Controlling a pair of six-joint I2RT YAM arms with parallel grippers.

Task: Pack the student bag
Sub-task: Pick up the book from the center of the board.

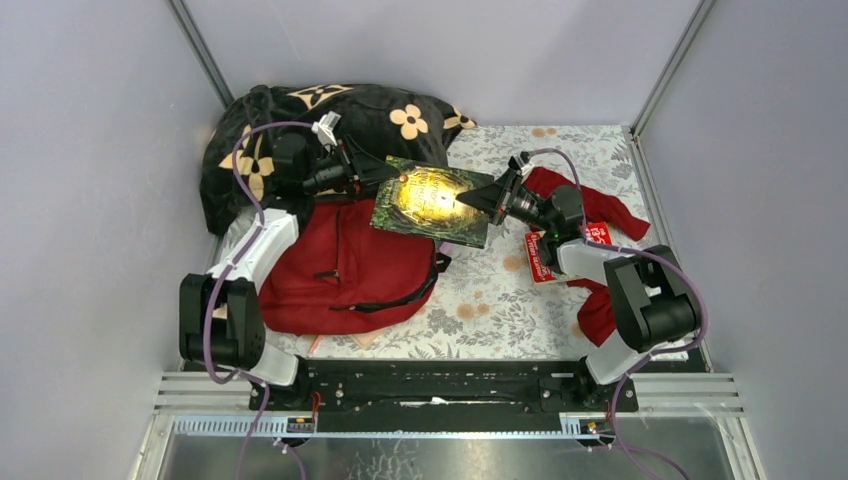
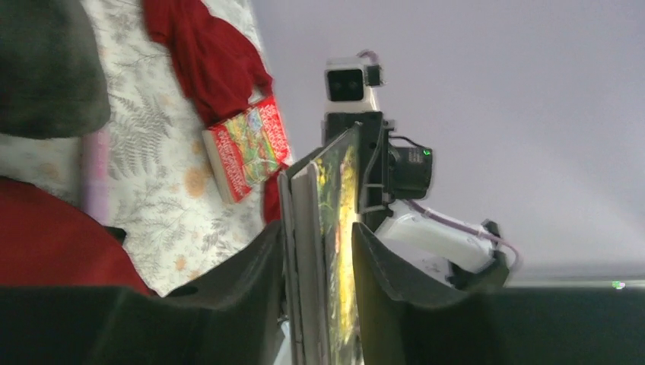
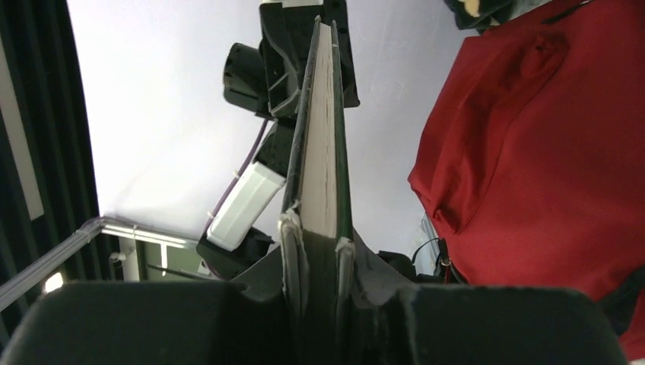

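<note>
Spanning the gap between the two arms, a green hardcover book with a bright yellow cover picture (image 1: pixel 435 200) is held edge-on off the table. The left gripper (image 1: pixel 385 180) is opening around one end of it, a dark finger (image 2: pixel 255 281) beside each face. The right gripper (image 1: pixel 475 198) pinches the opposite end, its pale pads (image 3: pixel 291 258) pressed flat on both covers, so the two grippers face each other along the book.

The large dark-red fabric backpack (image 3: pixel 532 152) with black zipper lines (image 1: pixel 345 265) lies flat directly below the left gripper and reaches back toward that arm's base; the book's lower corner overhangs its edge, and from the right wrist it shows beside the fingers.

Beyond the left gripper sits a black plush blanket with orange flowers (image 1: pixel 300 120). Behind and under the right gripper lie a limp red garment (image 1: pixel 590 200) and a small red paperback (image 2: pixel 247 148), both on the leaf-patterned table cover (image 1: pixel 500 290).
</note>
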